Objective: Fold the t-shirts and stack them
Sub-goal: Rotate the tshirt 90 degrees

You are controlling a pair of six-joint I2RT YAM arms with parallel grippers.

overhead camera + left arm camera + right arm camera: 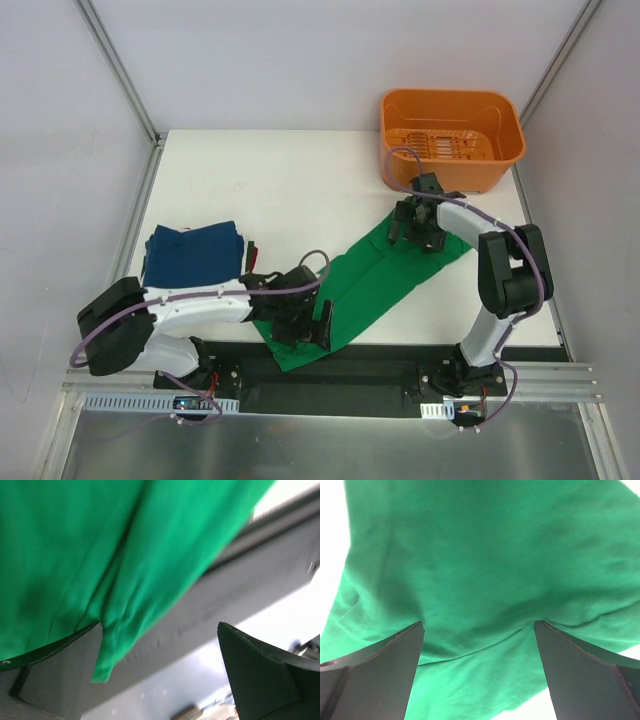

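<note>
A bright green t-shirt (385, 275) lies as a long diagonal strip from the table's front edge up toward the right. My left gripper (308, 335) hovers open over its near end. In the left wrist view the green t-shirt (100, 555) has a corner hanging past the table edge, and nothing sits in the left gripper (160, 626). My right gripper (413, 235) stands open over the far end. There the green t-shirt (485, 580) fills the right wrist view under the right gripper (476, 626). A folded navy t-shirt (193, 255) rests at the left, with red and dark edges (250, 250) beside it.
An orange plastic basket (452, 150) stands at the table's back right corner, just behind the right arm. The black mounting rail (330, 375) runs along the table's near edge. White table surface (270, 190) spreads between the navy pile and the basket.
</note>
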